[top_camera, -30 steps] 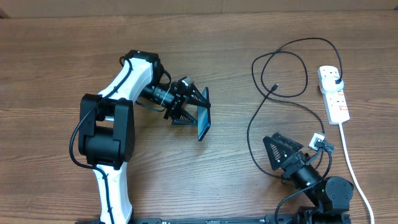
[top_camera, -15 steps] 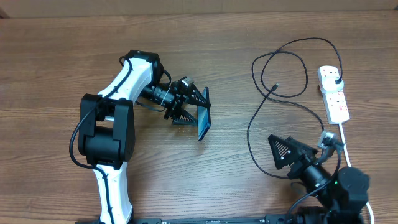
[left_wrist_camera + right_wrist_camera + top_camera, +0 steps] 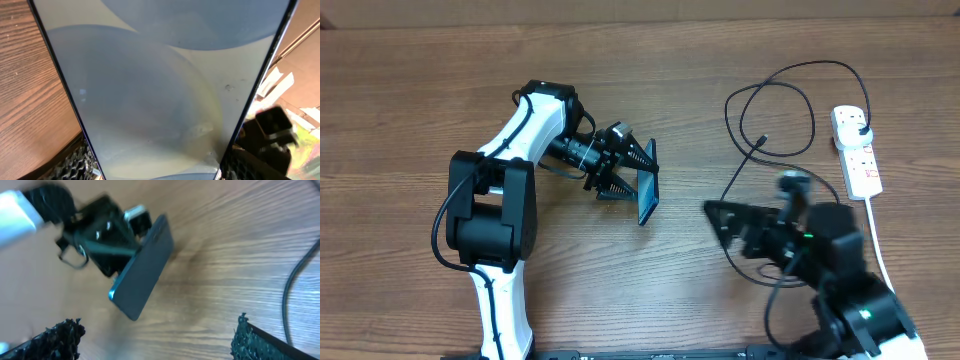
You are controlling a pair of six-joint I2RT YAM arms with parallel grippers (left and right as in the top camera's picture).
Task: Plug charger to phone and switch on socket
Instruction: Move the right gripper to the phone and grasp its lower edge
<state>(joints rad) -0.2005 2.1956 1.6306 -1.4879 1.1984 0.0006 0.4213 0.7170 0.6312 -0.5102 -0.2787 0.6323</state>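
Brown wood-grain surface (image 3: 420, 80) is seen under both arms, with a pale strip of background along its far edge. Near the middle, the phone (image 3: 647, 192) is held up on its long edge, tilted, by the left jaws, which are clamped on it; in the left wrist view its lit blue-grey screen (image 3: 150, 90) fills almost the whole picture. The right arm (image 3: 840, 260) is blurred in the overhead view, but its jaws are shown wide apart in the right wrist view, with nothing between the fingers (image 3: 60, 335) and the phone (image 3: 142, 277) seen ahead of them. The charger (image 3: 812, 122) lies in loose loops on the right, its connector tip (image 3: 761, 140) free on the wood and well apart from the phone, its plug (image 3: 860, 130) seated in the socket (image 3: 857, 152) by the right edge
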